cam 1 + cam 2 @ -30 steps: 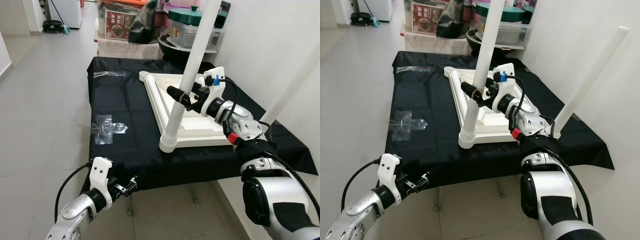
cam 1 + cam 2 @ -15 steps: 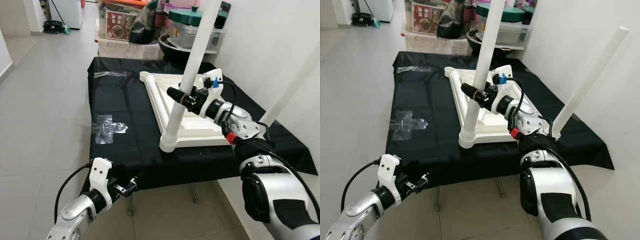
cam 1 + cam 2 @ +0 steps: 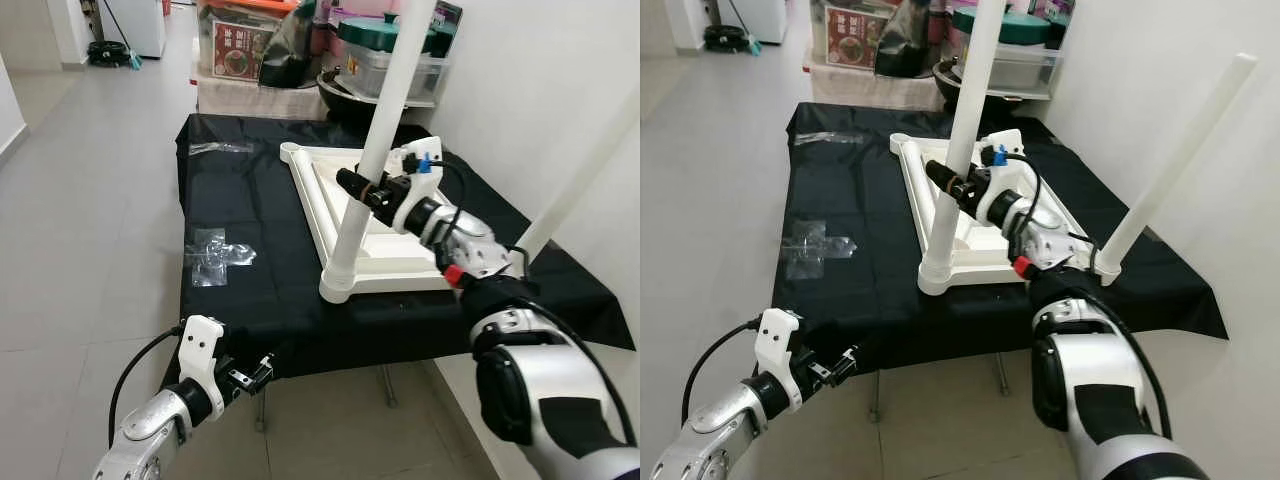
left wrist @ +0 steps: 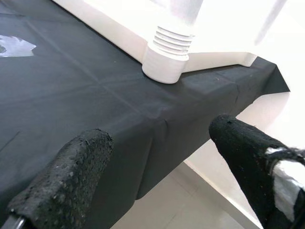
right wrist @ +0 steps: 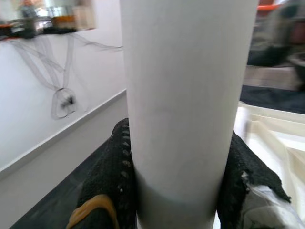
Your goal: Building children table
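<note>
On the upturned tabletop (image 3: 385,250), right pincer (image 3: 362,187) clamped around the white leg (image 3: 375,140).

Right gripper (image 3: 362,187) clamped, arm stretched forward; left gripper (image 3: 262,366) low, fingers apart

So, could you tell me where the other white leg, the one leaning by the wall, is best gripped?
Probably on its bare lower shaft, just above the collar. That leg is a smooth round tube tilting toward the wall, so come from the open table side, fingers either side across it, as the right gripper holds the upright leg.
</note>
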{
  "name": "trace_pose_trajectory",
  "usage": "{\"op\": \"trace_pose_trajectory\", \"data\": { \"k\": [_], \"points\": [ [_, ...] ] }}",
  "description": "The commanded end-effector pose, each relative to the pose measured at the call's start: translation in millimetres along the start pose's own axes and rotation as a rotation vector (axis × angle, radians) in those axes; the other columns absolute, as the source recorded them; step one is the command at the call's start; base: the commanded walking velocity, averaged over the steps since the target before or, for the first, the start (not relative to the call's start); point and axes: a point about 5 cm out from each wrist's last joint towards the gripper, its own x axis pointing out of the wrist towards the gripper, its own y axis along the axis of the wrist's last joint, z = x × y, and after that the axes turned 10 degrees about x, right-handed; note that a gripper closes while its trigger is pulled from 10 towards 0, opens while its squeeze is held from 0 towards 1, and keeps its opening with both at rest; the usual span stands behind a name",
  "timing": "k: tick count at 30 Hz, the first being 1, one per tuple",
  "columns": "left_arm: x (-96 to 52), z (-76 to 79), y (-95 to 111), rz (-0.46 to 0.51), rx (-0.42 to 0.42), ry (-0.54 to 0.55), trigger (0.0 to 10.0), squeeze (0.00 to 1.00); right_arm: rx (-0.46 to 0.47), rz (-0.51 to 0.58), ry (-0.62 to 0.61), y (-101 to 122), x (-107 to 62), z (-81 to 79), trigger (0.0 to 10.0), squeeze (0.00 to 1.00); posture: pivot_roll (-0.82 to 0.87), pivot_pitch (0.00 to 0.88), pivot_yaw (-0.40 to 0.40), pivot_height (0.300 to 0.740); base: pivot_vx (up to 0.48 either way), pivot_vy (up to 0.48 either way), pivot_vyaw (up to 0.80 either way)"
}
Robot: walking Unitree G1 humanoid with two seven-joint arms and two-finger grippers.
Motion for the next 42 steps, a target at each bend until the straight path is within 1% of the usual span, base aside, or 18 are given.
{"op": "trace_pose_trajectory", "data": {
  "k": [1, 3, 5, 7, 8, 9, 13, 15, 19, 24, 27, 31, 32, 33, 34, 35, 36, 42],
  "points": [
    [0.6, 2.8, 3, 0.016, -0.003, -0.013, 10.0, 0.00, 0.002, 0.010, -0.109, -3, -5.1, 7.9, 0.0, 0.00, 0.06, 0.000, -0.161, 0.740, 0.000, 0.000, 0.00],
    [0.5, 2.8, 3, 0.016, -0.003, -0.013, 10.0, 0.00, -0.003, 0.012, -0.136, -6, -5.2, 7.9, 0.0, 0.00, 0.06, 0.000, -0.161, 0.740, 0.000, 0.000, 0.00],
    [0.5, 2.8, 3, 0.015, -0.003, -0.013, 10.0, 0.00, -0.011, 0.023, -0.220, -12, -6.7, 8.9, 0.0, 0.00, 0.06, 0.000, -0.163, 0.740, 0.000, 0.000, 0.00],
    [0.7, 2.8, 3, 0.015, -0.006, -0.011, 10.0, 0.00, -0.021, 0.048, -0.395, -25, -12.2, 9.3, 0.0, 0.00, 0.06, 0.000, -0.165, 0.740, 0.000, 0.000, 0.00],
    [0.7, 2.8, 3, 0.015, -0.006, -0.011, 10.0, 0.00, -0.021, 0.048, -0.395, -25, -12.2, 9.3, 0.0, 0.00, 0.06, 0.000, -0.165, 0.740, 0.000, 0.000, 0.00],
    [0.6, 2.8, 3, 0.015, -0.007, -0.009, 10.0, 0.00, -0.026, 0.052, -0.464, -32, -15.1, 7.4, 0.0, 0.00, 0.06, 0.000, -0.165, 0.740, 0.000, 0.000, 0.00],
    [0.5, 2.9, 3, 0.015, -0.008, -0.007, 10.0, 0.00, -0.029, 0.042, -0.517, -41, -17.7, 2.8, 0.0, 0.00, 0.06, 0.000, -0.167, 0.740, 0.000, 0.000, 0.00],
    [0.5, 3.1, 2, 0.015, -0.010, -0.003, 10.0, 0.00, -0.030, 0.014, -0.624, -58, -21.8, -8.2, 0.0, 0.00, 0.06, 0.000, -0.169, 0.740, 0.000, 0.000, 0.00],
    [1.1, 3.5, 2, 0.015, -0.012, 0.001, 10.0, 0.00, -0.020, 0.013, -0.722, -64, -24.9, -13.1, 0.0, 0.00, 0.06, 0.000, -0.174, 0.740, 0.000, 0.000, 0.00],
    [1.4, 4.0, 1, 0.015, -0.015, 0.004, 10.0, 0.00, 0.009, 0.028, -0.791, -66, -25.6, -14.2, 0.0, 0.00, 0.05, 0.000, -0.174, 0.740, 0.000, 0.000, 0.00],
    [1.7, 5.7, 0, 0.013, -0.020, 0.004, 10.0, 0.00, 0.032, 0.022, -0.795, -69, -23.2, -26.7, 0.0, 0.00, 0.05, 0.000, -0.177, 0.740, 0.000, 0.000, 0.00],
    [1.8, 6.2, 0, 0.014, -0.021, 0.003, 10.0, 0.00, 0.027, 0.019, -0.789, -66, -23.0, -30.7, 0.0, 0.00, 0.05, 0.000, -0.177, 0.740, 0.000, 0.000, 0.00],
    [1.8, 6.2, 0, 0.013, -0.022, 0.002, 10.0, 0.00, 0.022, 0.026, -0.785, -63, -22.9, -31.1, 0.9, 0.00, 0.05, 0.000, -0.174, 0.740, 0.000, 0.000, 0.00],
    [1.8, 6.2, 0, 0.013, -0.022, 0.002, 10.0, 0.00, 0.022, 0.026, -0.785, -63, -22.9, -31.1, 0.9, 0.00, 0.05, 0.000, -0.174, 0.740, 0.000, 0.000, 0.00],
    [1.9, 6.3, 0, 0.012, -0.022, 0.000, 10.0, 0.00, 0.016, 0.037, -0.781, -56, -22.8, -32.3, 7.5, 0.00, 0.05, 0.000, -0.173, 0.740, 0.000, 0.000, 0.00],
    [1.9, 6.3, 0, 0.012, -0.022, 0.000, 10.0, 0.00, 0.016, 0.037, -0.781, -56, -22.8, -32.3, 7.5, 0.00, 0.05, 0.000, -0.173, 0.740, 0.000, 0.000, 0.00],
    [2.1, 6.5, 0, 0.012, -0.022, -0.002, 10.0, 0.00, 0.016, 0.042, -0.773, -54, -22.4, -33.0, 10.0, 0.00, 0.05, 0.000, -0.173, 0.740, 0.000, 0.000, 0.00],
    [3.0, 6.4, 0, 0.013, -0.020, -0.007, 10.0, 0.00, 0.021, 0.045, -0.760, -51, -21.6, -37.3, 10.0, 0.00, 0.05, 0.000, -0.171, 0.740, 0.000, 0.000, 0.00]
  ]
}}
